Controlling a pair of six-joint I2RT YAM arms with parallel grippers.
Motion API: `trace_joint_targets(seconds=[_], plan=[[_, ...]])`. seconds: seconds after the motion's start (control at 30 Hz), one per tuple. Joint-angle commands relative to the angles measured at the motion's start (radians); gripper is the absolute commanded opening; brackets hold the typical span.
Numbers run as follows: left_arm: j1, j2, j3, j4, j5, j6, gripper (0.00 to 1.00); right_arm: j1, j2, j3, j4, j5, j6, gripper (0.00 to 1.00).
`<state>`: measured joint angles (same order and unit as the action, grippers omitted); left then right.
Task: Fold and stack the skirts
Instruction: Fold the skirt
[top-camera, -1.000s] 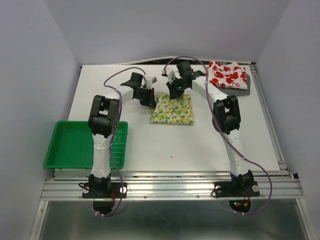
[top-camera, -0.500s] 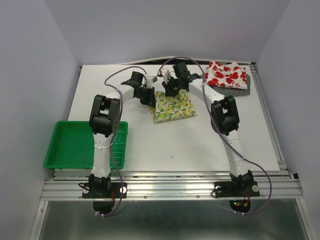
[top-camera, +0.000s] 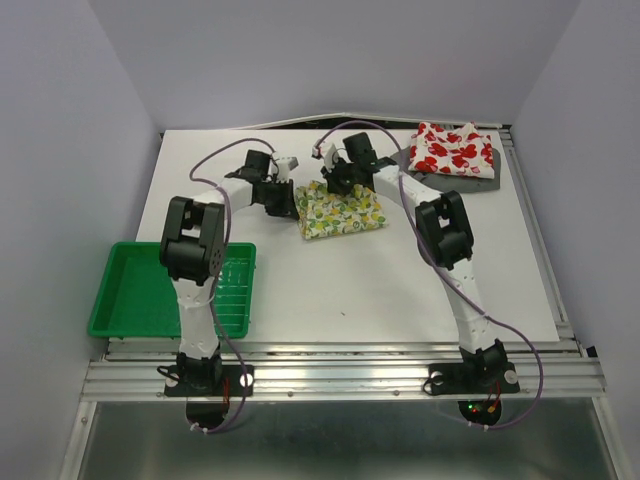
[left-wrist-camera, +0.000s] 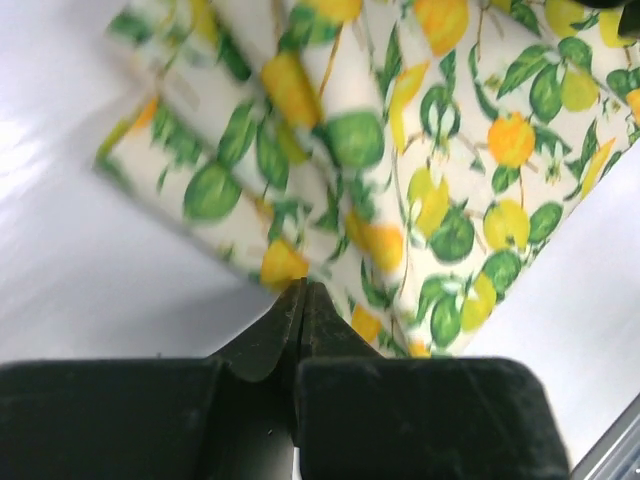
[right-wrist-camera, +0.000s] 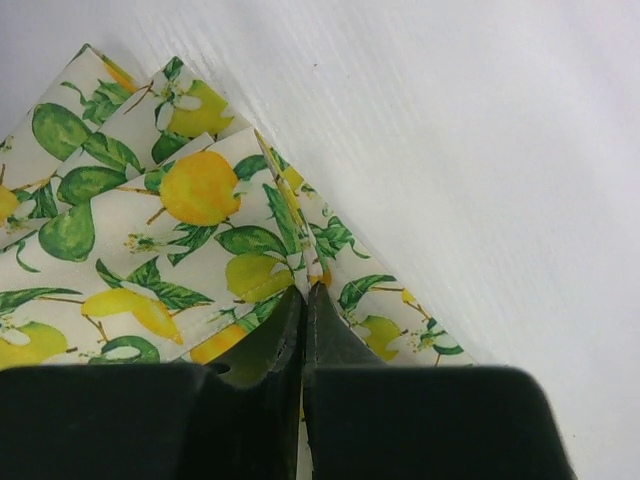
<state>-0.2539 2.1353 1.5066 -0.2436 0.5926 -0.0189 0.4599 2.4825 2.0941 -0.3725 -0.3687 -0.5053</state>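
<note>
Both arms have moved only a little since a second ago; the white cloth skirt printed with yellow lemons and green leaves (top-camera: 342, 211) lies about as wide as before, at upper centre. Left claw (left-wrist-camera: 303, 292) shut but empty, drawing away from its edge, right claw (right-wrist-camera: 305, 294) clamped on a folded corner. I judge the fold half done, not yet flattened. White red-printed cloth skirt (top-camera: 455, 148) sits upper right on the plain grey cloth skirt (top-camera: 486, 176), both already folded. Flat white tabletop (top-camera: 400, 290), green plastic tray (top-camera: 130, 300) lower left, pale lilac walls (top-camera: 70, 130) all round
</note>
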Motion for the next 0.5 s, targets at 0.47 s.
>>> trace_joint_targets(seconds=[0.47], plan=[[-0.039,-0.093,-0.039,0.271,0.089,-0.253,0.06,0.022,0.041,-0.013,-0.037,0.06,0.152,0.06]])
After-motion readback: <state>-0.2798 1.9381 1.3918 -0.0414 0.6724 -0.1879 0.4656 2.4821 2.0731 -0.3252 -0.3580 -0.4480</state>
